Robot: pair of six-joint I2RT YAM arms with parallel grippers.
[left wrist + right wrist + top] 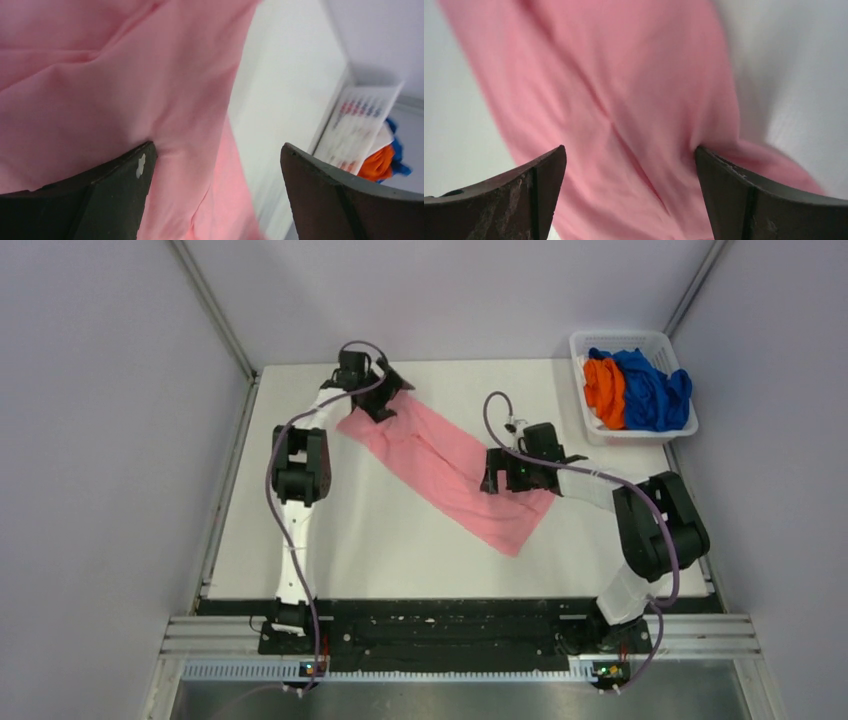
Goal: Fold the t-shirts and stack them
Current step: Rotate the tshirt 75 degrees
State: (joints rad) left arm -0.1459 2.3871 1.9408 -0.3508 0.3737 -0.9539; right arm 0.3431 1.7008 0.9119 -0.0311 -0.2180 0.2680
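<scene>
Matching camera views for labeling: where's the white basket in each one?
Top external: white basket at the upper right, at the table's far right corner.
Left wrist: the basket at the right side of the picture, in the lower half.
Right wrist: not in it.
Shared landmark: the pink t-shirt, in all three views.

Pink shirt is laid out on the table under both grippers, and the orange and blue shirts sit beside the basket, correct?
No. The orange shirt and blue shirt lie inside the basket, not beside it, as the top view shows. The pink shirt is indeed laid out on the table under the left gripper and right gripper.
</scene>
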